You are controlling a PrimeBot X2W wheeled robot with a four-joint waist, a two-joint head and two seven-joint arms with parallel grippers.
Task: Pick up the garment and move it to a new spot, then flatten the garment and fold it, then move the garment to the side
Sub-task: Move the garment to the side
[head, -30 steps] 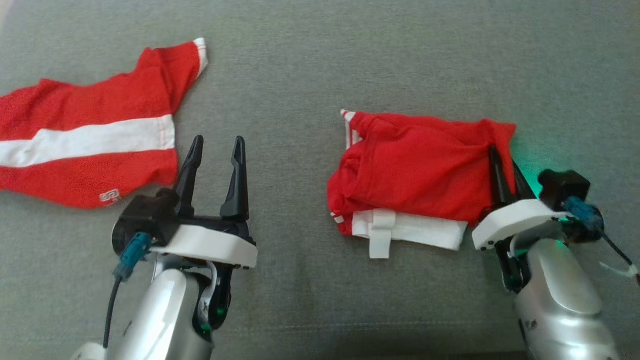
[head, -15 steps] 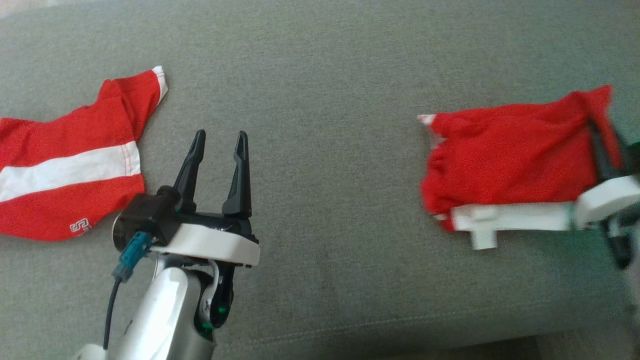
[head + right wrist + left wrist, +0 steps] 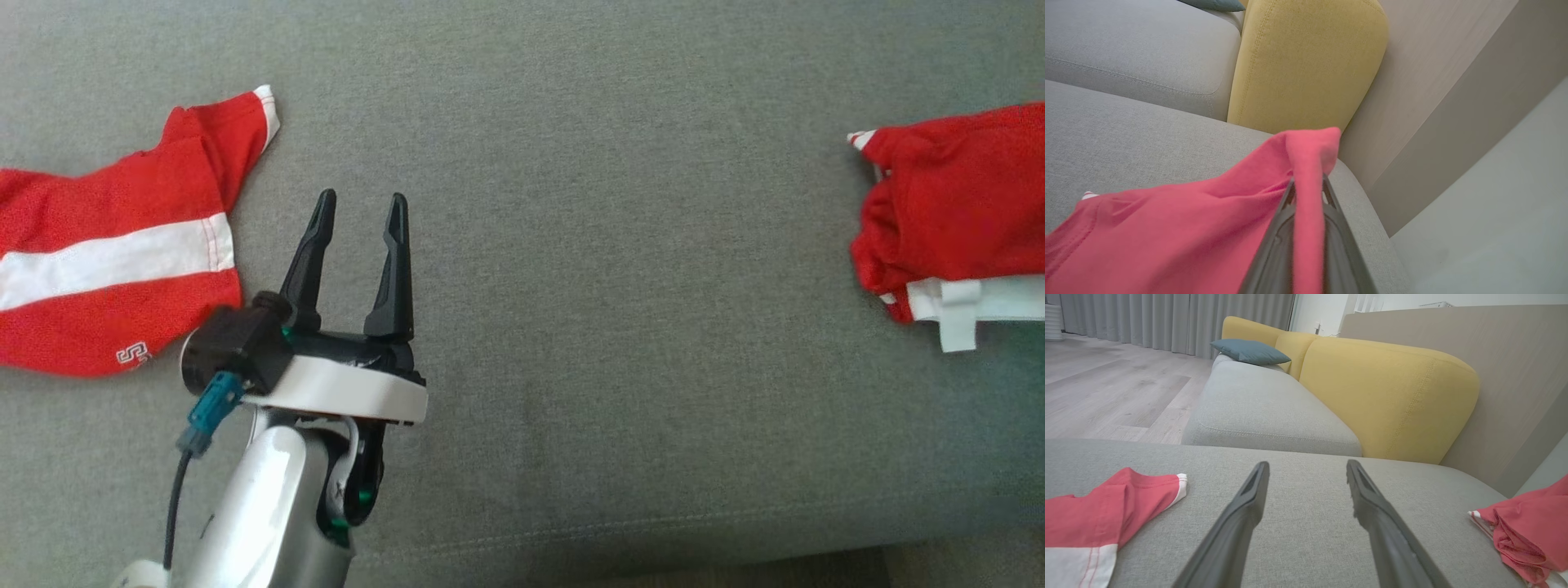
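1. Lying at the left end of the grey sofa seat [image 3: 612, 286], a red shirt [image 3: 106, 253] with a broad white band is spread flat. One sleeve points far and to the right. The left edge of the head view cuts the shirt off.
2. Left gripper [image 3: 362, 198]: positioned just right of the red shirt and clear of it, over the near part of the seat. Its fingers [image 3: 1241, 522] point toward the far side and stand wide apart, with no cloth in them.
3. Beyond the seat, on the far side, a yellow back cushion [image 3: 1384, 396] stands upright. A blue pillow [image 3: 1249, 351] rests on the adjoining seat section further off.
4. Folded garment [image 3: 955, 204]: located at the right end of the seat, well apart from the left gripper. It is a compact red bundle with a white layer and a white tab showing along its near edge. The right edge of the head view cuts it off.
5. Right gripper [image 3: 1308, 181]: clamped nearly closed on a raised corner of the folded garment. The red cloth runs between the two fingers and drapes over their tips, close to the seat's right end and a beige wall panel [image 3: 1433, 81].
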